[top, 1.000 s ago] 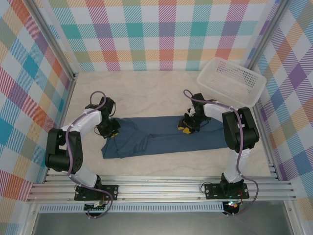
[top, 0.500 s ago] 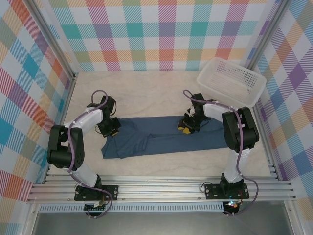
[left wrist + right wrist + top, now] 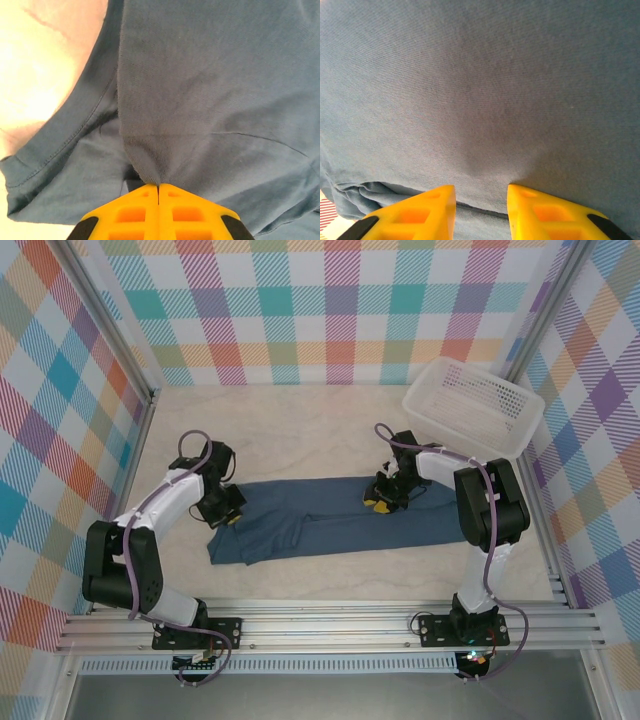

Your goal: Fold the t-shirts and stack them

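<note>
Fingers (image 3: 142,197) on the left gripper (image 3: 158,186) are clamped flat together with a little peak of the t-shirt (image 3: 330,525) pinched at their tips, so that side has cloth. From my top camera it sits at the 9 o'clock end of the shirt. The right gripper (image 3: 481,192) is by a lengthwise crease, a little towards 3 o'clock from the shirt's middle, its chunky orange jaws partly apart and pressed into the fabric. Cloth fills the gap, but I honestly can't tell if it's gripped or just pushed on.

The shirt lies in a long band across the middle of the table (image 3: 300,430), running 9 to 3, with the 9 o'clock end bunched and wrinkly. It's a plain dark denim-blue knit, soft, with a fine rib and a stitched hem on the left wrist feed.

A white mesh plastic basket (image 3: 460,435) sits tilted at about 2 o'clock, apart from the shirt. The tabletop is pale and marbled, with checked walls (image 3: 330,310) around it and aluminium rails (image 3: 330,625) at 6.
</note>
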You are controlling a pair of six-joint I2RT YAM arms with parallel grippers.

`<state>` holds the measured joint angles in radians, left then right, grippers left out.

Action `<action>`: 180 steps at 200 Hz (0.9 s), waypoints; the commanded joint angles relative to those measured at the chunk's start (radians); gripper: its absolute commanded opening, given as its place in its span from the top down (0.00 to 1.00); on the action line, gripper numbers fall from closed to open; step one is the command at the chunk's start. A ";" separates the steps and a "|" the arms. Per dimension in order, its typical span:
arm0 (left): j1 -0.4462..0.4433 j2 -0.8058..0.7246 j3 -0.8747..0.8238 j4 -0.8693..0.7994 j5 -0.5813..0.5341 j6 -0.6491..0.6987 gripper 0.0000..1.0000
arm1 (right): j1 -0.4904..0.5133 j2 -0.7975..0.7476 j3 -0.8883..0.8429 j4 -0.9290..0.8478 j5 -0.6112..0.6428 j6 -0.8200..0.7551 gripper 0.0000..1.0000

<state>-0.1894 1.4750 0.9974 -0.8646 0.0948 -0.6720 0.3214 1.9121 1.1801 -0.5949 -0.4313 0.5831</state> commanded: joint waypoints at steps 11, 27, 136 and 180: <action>-0.010 -0.015 -0.034 -0.026 0.035 -0.060 1.00 | 0.010 0.021 0.008 -0.027 -0.003 -0.012 0.67; -0.010 0.000 -0.028 -0.018 0.053 -0.064 1.00 | 0.010 0.021 0.011 -0.032 -0.002 -0.014 0.67; 0.090 0.158 0.182 -0.081 0.072 -0.034 1.00 | 0.010 0.021 0.015 -0.040 0.004 -0.014 0.68; 0.130 0.232 0.253 -0.093 0.078 -0.019 1.00 | 0.010 0.021 0.011 -0.038 0.004 -0.012 0.68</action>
<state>-0.0822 1.6764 1.2098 -0.9138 0.1577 -0.7105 0.3214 1.9125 1.1801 -0.5991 -0.4309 0.5831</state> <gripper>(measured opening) 0.050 0.321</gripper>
